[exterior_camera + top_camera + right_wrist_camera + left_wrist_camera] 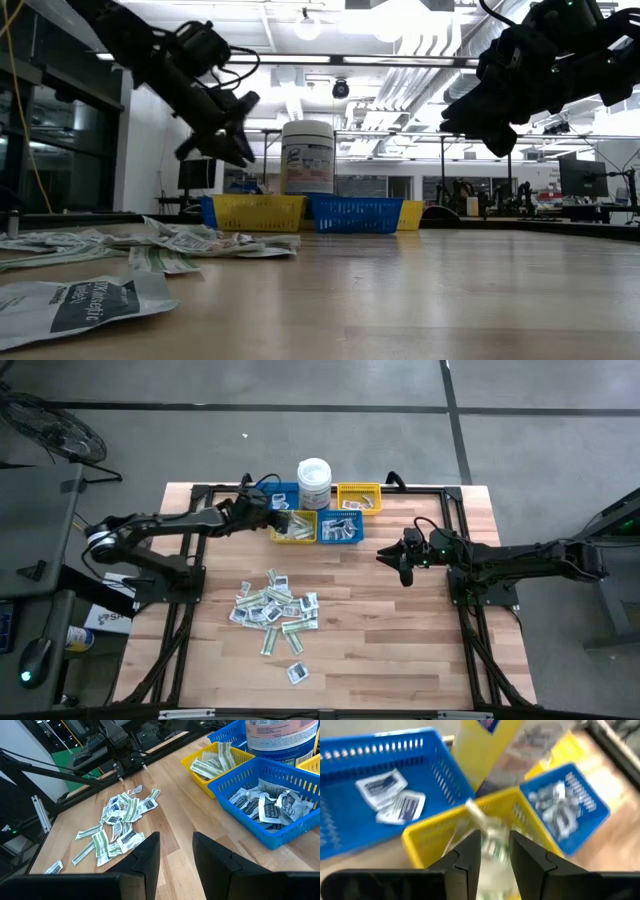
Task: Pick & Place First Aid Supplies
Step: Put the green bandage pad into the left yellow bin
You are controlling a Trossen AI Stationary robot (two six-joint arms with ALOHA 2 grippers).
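High view: left gripper (283, 518) over yellow bin (293, 528) at back of table; right gripper (403, 563) hovers right of bins, empty. Packet pile (273, 608) on wood, nearer front than both grippers.

Low view: left gripper (232, 135) above yellow bin (253, 211).

Left wrist: fingers (470, 857) parted, nothing clamped; green-white strip (490, 840) just beyond tips, inside bin.

Right wrist: fingers (148, 852) apart, bare table between; pile (117, 820) ahead.
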